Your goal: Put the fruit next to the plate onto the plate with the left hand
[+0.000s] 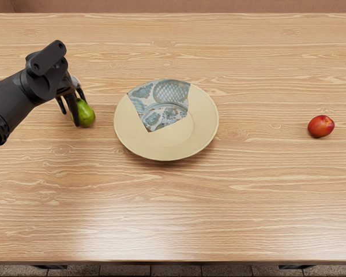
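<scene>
the left hand (69, 97) curls its fingers about the green fruit (85, 113), lying on the table (173, 202) just left of the plate (184, 139), so it should firm that grip, lift clear of the rim and set down gently.

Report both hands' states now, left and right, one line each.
Left hand: right against the green fruit; whether it has a grip on it cannot be told.
Right hand: not in view.
</scene>
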You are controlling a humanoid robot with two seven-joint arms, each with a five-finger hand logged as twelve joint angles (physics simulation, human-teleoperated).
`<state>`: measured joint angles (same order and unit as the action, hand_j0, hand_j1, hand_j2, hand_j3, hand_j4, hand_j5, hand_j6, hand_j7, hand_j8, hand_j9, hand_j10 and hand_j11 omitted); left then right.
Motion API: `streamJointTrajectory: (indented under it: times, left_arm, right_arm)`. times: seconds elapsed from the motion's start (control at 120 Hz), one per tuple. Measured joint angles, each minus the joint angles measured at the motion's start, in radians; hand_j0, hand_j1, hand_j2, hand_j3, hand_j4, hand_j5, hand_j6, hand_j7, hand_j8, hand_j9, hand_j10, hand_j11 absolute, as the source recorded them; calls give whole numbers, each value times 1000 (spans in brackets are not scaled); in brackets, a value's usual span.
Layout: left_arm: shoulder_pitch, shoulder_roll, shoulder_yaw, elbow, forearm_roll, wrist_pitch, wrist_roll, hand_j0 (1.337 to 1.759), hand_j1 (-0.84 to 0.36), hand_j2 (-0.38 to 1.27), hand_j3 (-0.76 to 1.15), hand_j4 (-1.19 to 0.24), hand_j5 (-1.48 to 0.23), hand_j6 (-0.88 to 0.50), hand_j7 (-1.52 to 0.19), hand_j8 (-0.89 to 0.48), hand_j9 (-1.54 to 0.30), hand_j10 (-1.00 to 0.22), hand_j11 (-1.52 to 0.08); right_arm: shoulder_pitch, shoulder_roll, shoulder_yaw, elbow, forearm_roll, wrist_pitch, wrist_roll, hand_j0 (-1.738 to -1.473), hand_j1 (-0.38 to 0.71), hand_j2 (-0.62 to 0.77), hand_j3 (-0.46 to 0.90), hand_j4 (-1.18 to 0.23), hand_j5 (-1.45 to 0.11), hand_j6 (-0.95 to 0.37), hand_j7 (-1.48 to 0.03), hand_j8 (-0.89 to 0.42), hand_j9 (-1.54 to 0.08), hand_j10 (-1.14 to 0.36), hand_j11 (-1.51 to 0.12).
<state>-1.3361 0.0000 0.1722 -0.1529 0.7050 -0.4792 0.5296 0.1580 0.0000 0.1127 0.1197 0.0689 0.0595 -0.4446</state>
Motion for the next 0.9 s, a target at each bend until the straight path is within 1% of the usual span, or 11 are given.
streamJointTrajectory:
  times: [0.142, 0.283, 0.392, 0.492, 0.617, 0.7, 0.725, 0.733, 0.758, 0.783, 0.9]
  left_arm:
    - [0, 0, -2, 0, -13, -12, 0, 1648, -260, 335, 0, -488, -921, -408, -958, -507, -974, -688, -974]
    - [-10, 0, -3, -1, -55, -32, 0, 1647, -301, 418, 0, -407, -998, -328, -1020, -457, -1025, -716, -1027]
    - [-14, 0, -2, -1, -84, -51, 0, 1650, -276, 357, 0, -387, -1036, -329, -1039, -472, -1034, -742, -1037]
    - [-18, 0, -3, -1, -109, -69, 0, 1652, -289, 412, 0, -383, -1056, -330, -1050, -513, -1046, -759, -1049]
    - [-29, 13, -4, -1, -132, -102, 0, 1652, -241, 314, 0, -393, -1104, -345, -1093, -533, -1073, -786, -1076]
    - [-31, 26, -5, -1, -141, -114, 0, 1652, -192, 258, 0, -413, -1115, -371, -1104, -585, -1088, -801, -1091]
    - [-33, 35, -5, -1, -143, -118, 0, 1652, -221, 327, 0, -419, -1112, -388, -1104, -591, -1092, -804, -1095]
    - [-36, 36, -4, -1, -145, -119, 0, 1652, -228, 340, 0, -469, -1113, -389, -1105, -590, -1093, -806, -1096]
    - [-42, 38, -3, -1, -153, -123, 0, 1652, -241, 353, 0, -405, -1117, -381, -1109, -585, -1098, -809, -1101]
    - [-43, 44, -5, -1, -161, -125, 0, 1653, -257, 385, 0, -422, -1119, -373, -1110, -593, -1101, -811, -1105]
    - [-49, 55, -4, -1, -184, -132, 0, 1653, -267, 399, 0, -405, -1127, -370, -1115, -599, -1110, -823, -1113]
  right_arm:
    - [0, 0, 0, 0, 0, 0, 0, -1658, -349, 0, 0, 0, 0, -1, 0, 0, 0, 0, 0]
    - [0, 0, 0, 0, 0, 0, 0, -1658, -349, 0, 0, 0, 0, -1, 0, 0, 0, 0, 0]
    - [0, 0, 0, 0, 0, 0, 0, -1658, -349, 0, 0, 0, 0, -1, 0, -1, 0, 0, 0]
    - [0, 0, 1, 1, 0, 0, 0, -1658, -349, 0, 0, 0, 0, -1, 0, -1, 0, 0, 0]
    - [0, 0, 1, 1, 0, 0, 0, -1658, -349, 0, 0, 0, 0, -1, 0, -1, 0, 0, 0]
    - [0, 0, 1, 1, 0, 0, 0, -1658, -349, 0, 0, 0, 0, -1, 0, -1, 0, 0, 0]
    - [1, 0, 1, 1, 0, 0, 0, -1658, -349, 0, 0, 0, 0, -1, 0, -1, 0, 0, 0]
    - [1, 0, 1, 1, 0, 0, 0, -1658, -349, 0, 0, 0, 0, -1, 0, -1, 0, -1, 0]
    - [2, 0, 1, 1, 0, 0, 0, -1658, -349, 0, 0, 0, 0, -1, 0, -1, 0, -1, 0]
    - [3, 0, 1, 1, 0, 0, 0, -1658, -349, 0, 0, 0, 0, -1, 0, -1, 0, 0, 0]
    - [5, 0, 1, 1, 0, 0, 0, -1658, -349, 0, 0, 0, 0, -1, 0, -1, 0, 0, 0]
